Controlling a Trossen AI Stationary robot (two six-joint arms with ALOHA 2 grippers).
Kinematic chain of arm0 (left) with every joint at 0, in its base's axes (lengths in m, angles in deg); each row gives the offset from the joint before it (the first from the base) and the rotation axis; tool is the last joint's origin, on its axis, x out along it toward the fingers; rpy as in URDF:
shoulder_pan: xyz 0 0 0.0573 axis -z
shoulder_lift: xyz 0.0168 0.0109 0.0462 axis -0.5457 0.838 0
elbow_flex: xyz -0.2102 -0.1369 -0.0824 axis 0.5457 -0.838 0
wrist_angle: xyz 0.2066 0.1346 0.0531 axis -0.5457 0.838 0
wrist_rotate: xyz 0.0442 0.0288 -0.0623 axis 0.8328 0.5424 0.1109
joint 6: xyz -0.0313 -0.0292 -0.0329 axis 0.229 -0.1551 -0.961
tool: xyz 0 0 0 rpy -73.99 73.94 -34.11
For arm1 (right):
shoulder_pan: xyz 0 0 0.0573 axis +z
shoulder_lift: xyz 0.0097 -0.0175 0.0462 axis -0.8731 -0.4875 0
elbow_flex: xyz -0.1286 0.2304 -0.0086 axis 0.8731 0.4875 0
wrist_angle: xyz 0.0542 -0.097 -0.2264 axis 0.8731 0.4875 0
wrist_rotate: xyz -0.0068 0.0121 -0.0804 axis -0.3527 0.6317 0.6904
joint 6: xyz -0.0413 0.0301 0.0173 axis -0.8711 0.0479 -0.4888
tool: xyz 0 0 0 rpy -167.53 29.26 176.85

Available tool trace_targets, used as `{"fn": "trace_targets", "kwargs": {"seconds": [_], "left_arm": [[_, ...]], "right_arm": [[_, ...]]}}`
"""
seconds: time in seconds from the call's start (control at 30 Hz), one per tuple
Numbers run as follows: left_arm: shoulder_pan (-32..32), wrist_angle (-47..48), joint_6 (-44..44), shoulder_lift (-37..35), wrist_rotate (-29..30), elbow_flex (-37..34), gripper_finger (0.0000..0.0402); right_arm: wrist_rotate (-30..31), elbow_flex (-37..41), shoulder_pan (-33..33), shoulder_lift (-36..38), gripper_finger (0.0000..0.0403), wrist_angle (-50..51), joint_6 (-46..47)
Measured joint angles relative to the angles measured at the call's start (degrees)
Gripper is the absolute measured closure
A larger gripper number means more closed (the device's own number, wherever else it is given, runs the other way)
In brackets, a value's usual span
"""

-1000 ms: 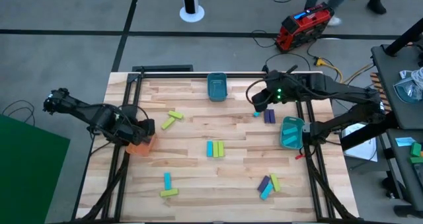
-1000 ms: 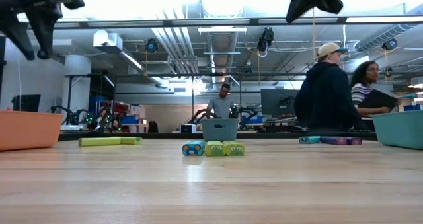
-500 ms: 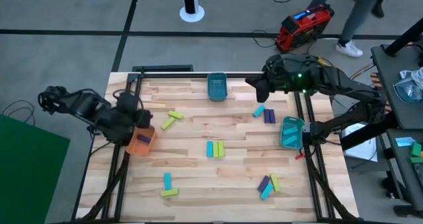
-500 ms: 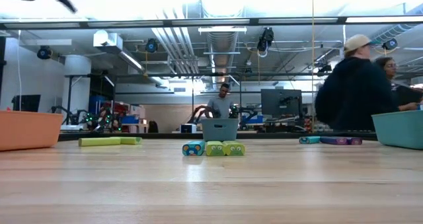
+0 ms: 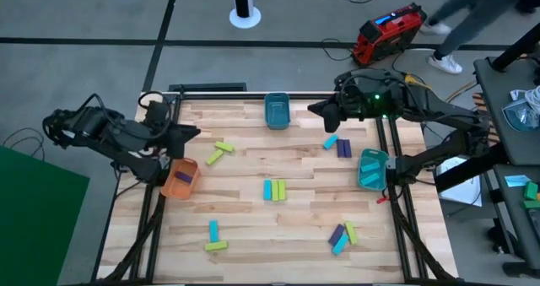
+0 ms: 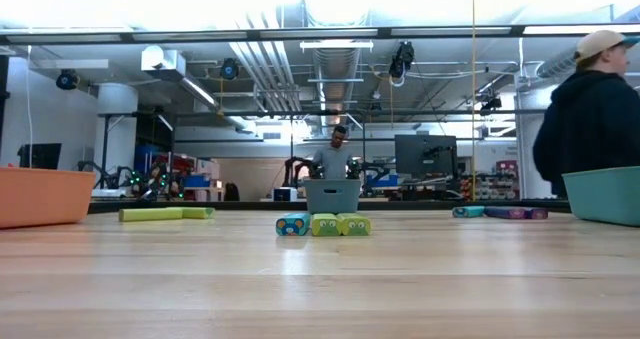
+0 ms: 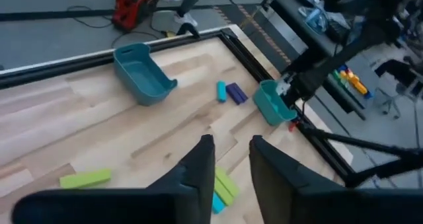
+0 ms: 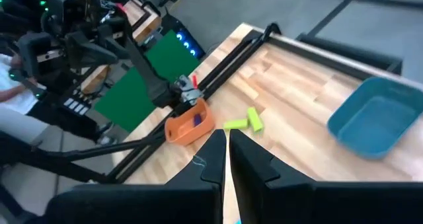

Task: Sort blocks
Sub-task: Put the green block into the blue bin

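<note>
Blocks lie flat and scattered on the wooden table: two yellow-green bars, a cyan and yellow-green trio at the middle, a cyan bar beside two purple ones, and more near the front edge. One purple block lies inside the orange bin. My left gripper hangs above the table's left side, past the orange bin, slightly open with nothing between its fingers. My right gripper hangs shut and empty above the far right, near the far teal bin.
A second teal bin stands at the right edge. A black frame borders the table's far edge and sides. Two loose bars lie near the front left. People stand beyond the table, and a red tool box sits on the floor.
My left gripper has risen from over the orange bin, rolled and tipped up, and now points across the table. My right gripper has risen from over the cyan and purple bars and drawn back toward the far edge. Both have left the low view.
</note>
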Motion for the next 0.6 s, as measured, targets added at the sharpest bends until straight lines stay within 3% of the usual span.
{"fn": "trace_targets", "kwargs": {"seconds": [0.23, 0.4, 0.6], "left_arm": [[-3.29, -3.22, 6.62, 1.65, -6.59, -1.3, 0.0396], [-6.62, -3.65, 12.24, 2.62, -10.21, -1.63, 0.0398], [-11.45, -4.14, 19.71, 2.15, -16.52, -3.25, 0.0401]], "right_arm": [[-4.43, 0.0, 0.02, -2.64, 0.039, 0.07, 3.18], [-4.58, 0.0, 0.24, -4.2, 0.039, 0.81, 4.73], [-4.62, 0.0, 1.51, -5.95, 0.039, 8.67, 8.14]]}}
